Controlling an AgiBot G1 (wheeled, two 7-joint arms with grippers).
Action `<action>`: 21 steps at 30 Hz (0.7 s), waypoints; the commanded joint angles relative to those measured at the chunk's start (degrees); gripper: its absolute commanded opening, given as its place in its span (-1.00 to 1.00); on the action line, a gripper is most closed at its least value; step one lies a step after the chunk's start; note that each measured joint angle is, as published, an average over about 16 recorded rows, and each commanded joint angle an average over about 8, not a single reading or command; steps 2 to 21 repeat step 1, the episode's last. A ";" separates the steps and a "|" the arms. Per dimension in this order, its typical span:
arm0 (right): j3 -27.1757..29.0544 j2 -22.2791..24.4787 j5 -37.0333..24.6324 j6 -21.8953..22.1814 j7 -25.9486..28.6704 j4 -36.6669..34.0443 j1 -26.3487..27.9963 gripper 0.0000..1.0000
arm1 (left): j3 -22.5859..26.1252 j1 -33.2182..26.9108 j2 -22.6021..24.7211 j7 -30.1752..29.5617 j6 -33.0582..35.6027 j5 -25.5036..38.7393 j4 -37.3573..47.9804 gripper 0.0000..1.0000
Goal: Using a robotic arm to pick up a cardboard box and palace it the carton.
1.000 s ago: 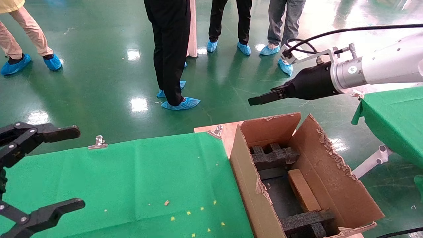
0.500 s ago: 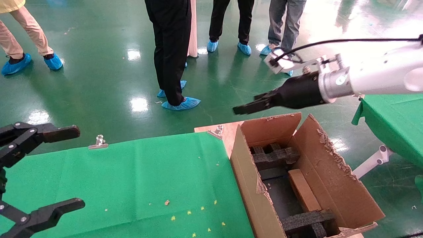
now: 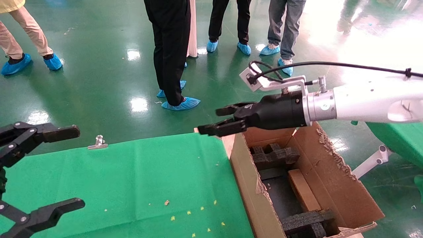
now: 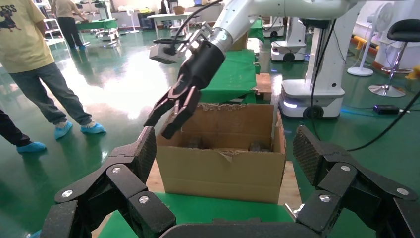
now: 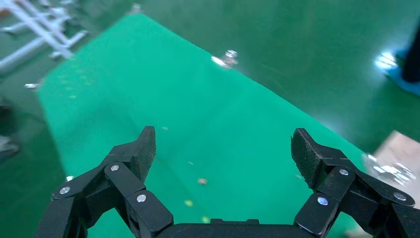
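Only head view shows cardboard box (image 3: 303, 190), seemingly inside carton (image 3: 333, 178)

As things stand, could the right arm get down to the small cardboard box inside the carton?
Probably yes. The right gripper is open, empty, above the carton's far left corner. The cardboard box lies uncovered between foam blocks, flaps spread; it would have to pull back and descend.

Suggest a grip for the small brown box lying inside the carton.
Judging by its pose, come straight down with the right hand and pinch the cardboard box across its narrow width, mid-length. It lies flat in the carton, long side against the right wall, foam blocks at both ends, so only the top is open.
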 commanded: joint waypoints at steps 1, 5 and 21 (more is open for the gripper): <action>4.28 0.82 0.89 -1.09 -1.53 3.35 -3.20 1.00 | 0.00 0.00 0.00 0.00 0.00 0.00 0.00 1.00; 4.28 0.82 0.89 -1.09 -1.53 3.35 -3.20 1.00 | 0.00 0.00 0.00 0.00 0.00 0.00 0.00 1.00; 4.28 0.82 0.89 -1.09 -1.53 3.35 -3.20 1.00 | 0.00 0.00 0.00 0.00 0.00 0.00 0.00 1.00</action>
